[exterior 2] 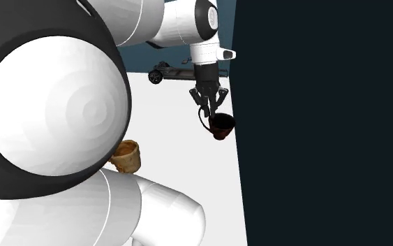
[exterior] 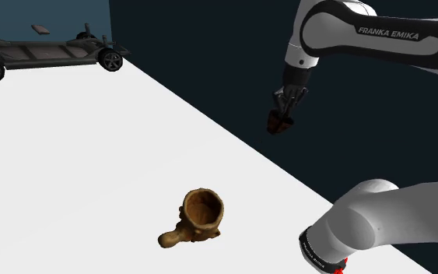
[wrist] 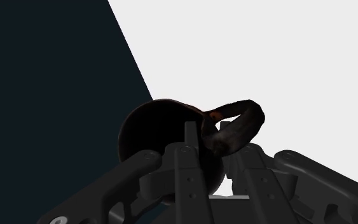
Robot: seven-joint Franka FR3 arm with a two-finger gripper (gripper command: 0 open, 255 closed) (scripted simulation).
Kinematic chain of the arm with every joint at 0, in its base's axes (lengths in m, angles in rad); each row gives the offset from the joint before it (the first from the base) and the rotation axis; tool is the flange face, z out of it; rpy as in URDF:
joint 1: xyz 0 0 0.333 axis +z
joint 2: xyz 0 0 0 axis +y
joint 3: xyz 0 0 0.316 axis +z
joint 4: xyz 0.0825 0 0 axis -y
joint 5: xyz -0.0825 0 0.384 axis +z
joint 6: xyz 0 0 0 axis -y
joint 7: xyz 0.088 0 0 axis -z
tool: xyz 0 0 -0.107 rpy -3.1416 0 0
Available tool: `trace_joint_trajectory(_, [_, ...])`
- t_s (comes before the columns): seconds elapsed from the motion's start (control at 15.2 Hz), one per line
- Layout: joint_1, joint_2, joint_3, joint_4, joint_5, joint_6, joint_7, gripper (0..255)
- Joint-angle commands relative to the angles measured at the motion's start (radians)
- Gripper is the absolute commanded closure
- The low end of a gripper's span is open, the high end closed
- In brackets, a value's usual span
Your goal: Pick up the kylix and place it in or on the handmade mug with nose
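The black hand (exterior: 284, 115) was clenched on the kylix (exterior: 277, 123), a dark brown cup with a loop handle, and held it in the air near the edge of the white table (exterior: 69, 156), against the dark backdrop. In the wrist view the fingers (wrist: 190, 143) clasped the cup's rim beside the handle. The brown handmade mug (exterior: 203, 214) stood upright on the table, mouth open, well apart from the kylix. A dark vehicle chassis (exterior: 46, 53) sat at the table's far end.
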Motion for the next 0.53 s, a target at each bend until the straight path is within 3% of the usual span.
trace_joint_trajectory(0.0, [0.019,-0.021,0.038,-0.006,0.028,-0.021,0.045,255])
trace_joint_trajectory(0.46, [0.085,-0.062,0.174,0.007,0.135,-0.087,0.204,255])
